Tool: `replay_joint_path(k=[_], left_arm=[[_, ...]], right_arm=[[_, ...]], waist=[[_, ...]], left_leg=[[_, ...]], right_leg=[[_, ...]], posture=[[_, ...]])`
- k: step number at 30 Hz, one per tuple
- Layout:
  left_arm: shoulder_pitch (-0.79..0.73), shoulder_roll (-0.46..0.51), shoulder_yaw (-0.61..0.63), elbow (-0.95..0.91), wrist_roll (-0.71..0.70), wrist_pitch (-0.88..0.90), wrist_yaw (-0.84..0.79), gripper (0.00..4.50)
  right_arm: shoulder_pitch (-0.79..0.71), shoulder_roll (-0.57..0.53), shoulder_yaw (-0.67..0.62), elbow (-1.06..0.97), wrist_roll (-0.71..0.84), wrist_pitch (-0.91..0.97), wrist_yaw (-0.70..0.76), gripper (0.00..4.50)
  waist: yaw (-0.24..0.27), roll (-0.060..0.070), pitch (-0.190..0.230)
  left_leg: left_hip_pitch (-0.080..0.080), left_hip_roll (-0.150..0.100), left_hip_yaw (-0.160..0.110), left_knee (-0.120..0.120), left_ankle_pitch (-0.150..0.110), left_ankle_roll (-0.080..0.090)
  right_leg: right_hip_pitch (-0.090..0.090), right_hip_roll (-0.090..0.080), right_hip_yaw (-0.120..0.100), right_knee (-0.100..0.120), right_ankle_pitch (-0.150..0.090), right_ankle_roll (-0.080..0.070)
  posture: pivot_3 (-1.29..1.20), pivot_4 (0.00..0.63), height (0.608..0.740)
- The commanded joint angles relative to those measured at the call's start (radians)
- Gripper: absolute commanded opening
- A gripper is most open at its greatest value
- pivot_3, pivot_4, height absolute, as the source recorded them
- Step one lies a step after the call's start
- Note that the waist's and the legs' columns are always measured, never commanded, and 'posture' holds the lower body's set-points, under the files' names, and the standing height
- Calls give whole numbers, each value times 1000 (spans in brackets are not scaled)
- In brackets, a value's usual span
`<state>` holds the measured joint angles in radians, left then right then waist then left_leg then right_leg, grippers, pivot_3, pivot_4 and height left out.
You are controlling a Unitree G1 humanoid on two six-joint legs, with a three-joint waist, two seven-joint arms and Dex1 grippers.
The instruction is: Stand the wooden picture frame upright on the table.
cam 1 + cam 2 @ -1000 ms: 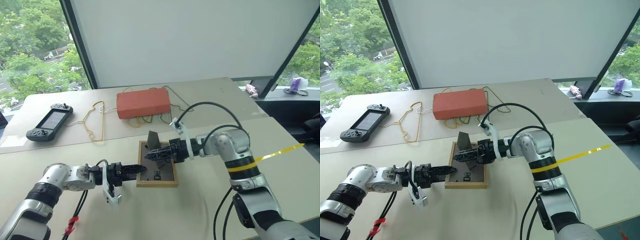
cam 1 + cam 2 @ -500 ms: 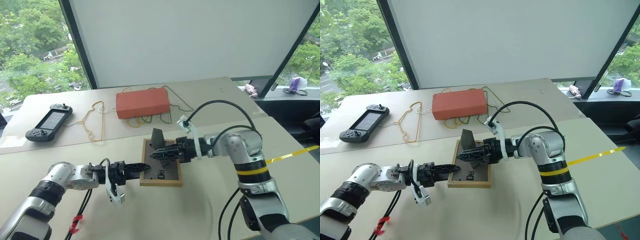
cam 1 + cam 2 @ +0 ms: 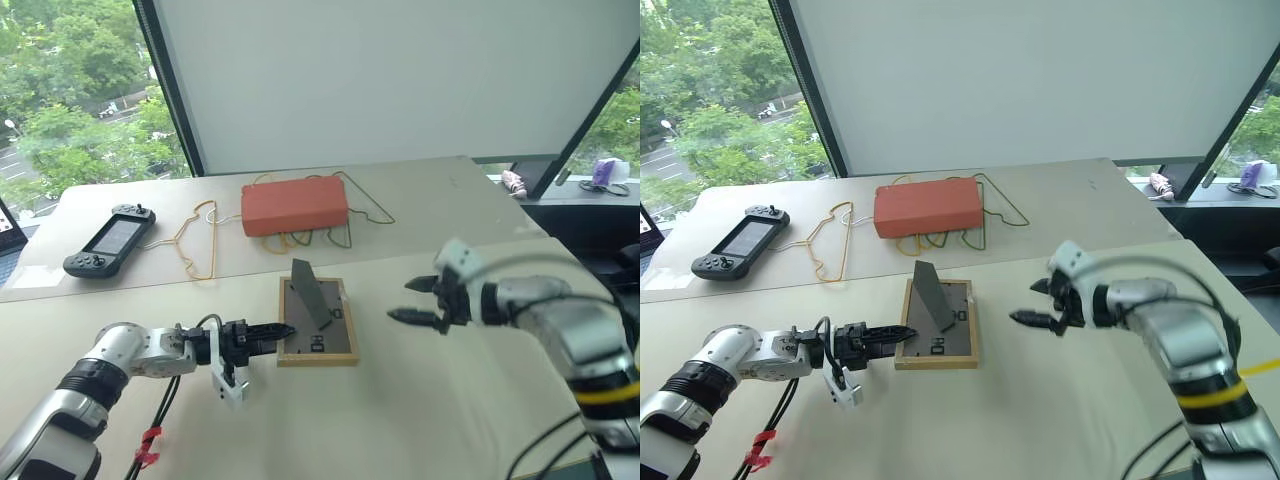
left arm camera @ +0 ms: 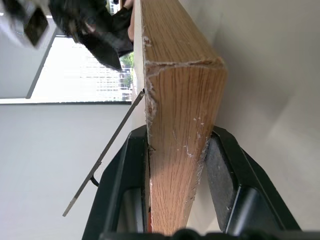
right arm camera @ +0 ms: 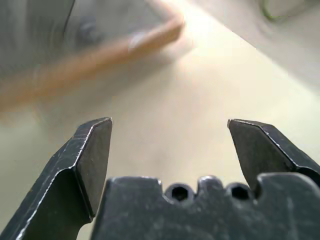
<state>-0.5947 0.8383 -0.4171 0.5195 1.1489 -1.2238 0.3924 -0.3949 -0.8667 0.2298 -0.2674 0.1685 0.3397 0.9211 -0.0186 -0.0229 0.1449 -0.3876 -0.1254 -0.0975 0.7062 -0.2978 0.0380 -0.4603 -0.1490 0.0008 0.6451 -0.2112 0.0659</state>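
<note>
The wooden picture frame [image 3: 317,321] lay face down on the beige worktop [image 3: 420,400], just on the near side of the seam, its dark grey back upward and its fold-out stand [image 3: 311,291] raised and leaning. That back carried small black marks. The left claw [image 3: 272,333] reached in level from the left and was clamped on the frame's near left edge; in the left wrist view the light wood sat squeezed between its two black fingers [image 4: 226,175]. The right claw [image 3: 412,301] hung above the worktop to the right of the frame, clear of it, its fingers [image 5: 92,155] spread wide with nothing between them. On the far side of the seam lay an orange-red box [image 3: 294,205] resting on loops of yellow-green cord [image 3: 350,215], a wire hanger [image 3: 196,240] and a handheld game console [image 3: 109,239].
</note>
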Motion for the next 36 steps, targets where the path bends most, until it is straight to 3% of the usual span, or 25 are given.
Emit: replay_joint_path(k=[1,7,17,26,32,34,36], left_arm=[[-56,1,14,-1,-54,-20,29,1154],[-73,-7,10,4,-78,-38,24,1154],[-78,-20,20,13,-143,-49,-14,1154],[-66,-17,18,13,-160,-47,-33,1154],[-67,-30,18,50,-274,-70,-91,1154],[-69,-35,17,70,-338,-75,-133,2128],[-63,-35,18,74,-385,-63,-179,2667]], right_arm=[[-6,-17,88,17,-336,-540,-119,4274],[-77,76,104,129,-509,-731,-264,4274],[-83,162,104,146,-561,-800,-268,4274],[-83,184,84,148,-563,-799,-272,1696],[-84,207,58,119,-536,-764,-274,1518],[-80,211,44,109,-519,-749,-267,1508],[-69,212,31,95,-498,-728,-255,1508]], waist=[[-2,0,0],[6,-1,0],[6,-1,0],[6,0,0],[6,0,0],[6,0,0],[7,0,0]], left_leg=[[0,0,1,1,0,0],[6,0,3,5,1,-1],[4,0,3,5,0,0],[5,0,4,5,0,0],[5,0,4,5,0,0],[5,0,4,5,0,0],[5,0,4,5,0,0]], right_leg=[[0,0,0,0,0,0],[4,1,3,-1,0,0],[3,2,4,-1,0,0],[3,2,5,-1,0,0],[3,2,5,-1,0,0],[3,2,5,-1,0,0],[3,2,5,-1,0,0]], posture=[[0,150,740],[0,150,740],[0,150,740],[0,150,740],[0,150,740],[0,150,740],[0,150,740]])
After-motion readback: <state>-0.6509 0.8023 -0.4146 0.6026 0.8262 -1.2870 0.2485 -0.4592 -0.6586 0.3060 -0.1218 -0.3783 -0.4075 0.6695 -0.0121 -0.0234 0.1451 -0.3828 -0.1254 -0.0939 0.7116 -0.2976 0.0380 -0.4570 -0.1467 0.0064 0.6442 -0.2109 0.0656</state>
